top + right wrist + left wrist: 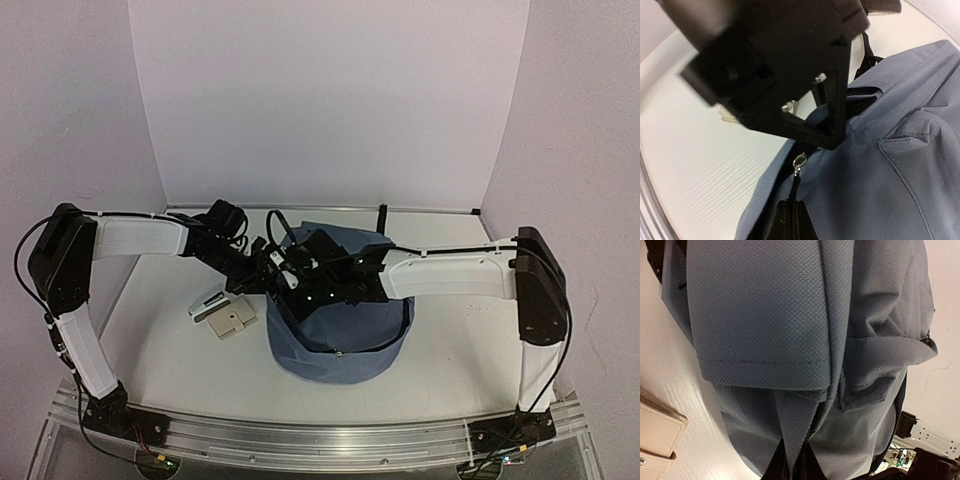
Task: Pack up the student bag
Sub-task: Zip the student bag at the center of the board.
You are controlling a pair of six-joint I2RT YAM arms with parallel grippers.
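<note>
**Both claws at the bag's zip, grip unconfirmed**

The student bag (340, 335) sits at the middle of the table (460, 345), a little toward the near edge, slumped into a soft mound. Both arms meet over its far-left shoulder.

My right gripper (790, 219) is clenched tight, fingertips pressed together on the black zipper line just below the metal zipper pull (798, 164). I cannot tell whether it has pinched a cord or tape or simply closed on itself. The left gripper (272, 268) is down against a fold of fabric beside the opening. Its wrist camera shows mostly cloth, so I cannot tell if it is grasping or released.

I judge this bag light, limp and floppy. It will sag and slide on the smooth table rather than resist a pull. Best holds are the seamed rim beside the zip, to brace it, and the pull itself, to draw it.

A beige pouch (232, 322) lies just left of the bag.
</note>
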